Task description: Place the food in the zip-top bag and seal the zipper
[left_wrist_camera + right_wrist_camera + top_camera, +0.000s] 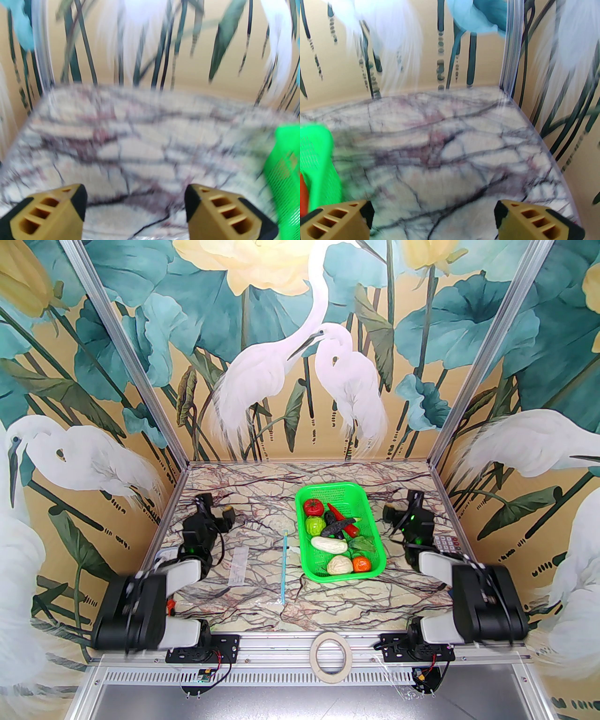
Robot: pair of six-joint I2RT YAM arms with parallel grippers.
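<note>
Food (329, 543) in basket (328, 486) (bag (258, 573) alongside)

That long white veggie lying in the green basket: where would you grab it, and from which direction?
Come straight down and pinch the white gourd across its narrow middle. It lies flat on its side, lengthwise left to right, and the walls of the green basket block a sideways approach. The green apple and pale cabbage sit close, so clearance is probably tight.
</note>
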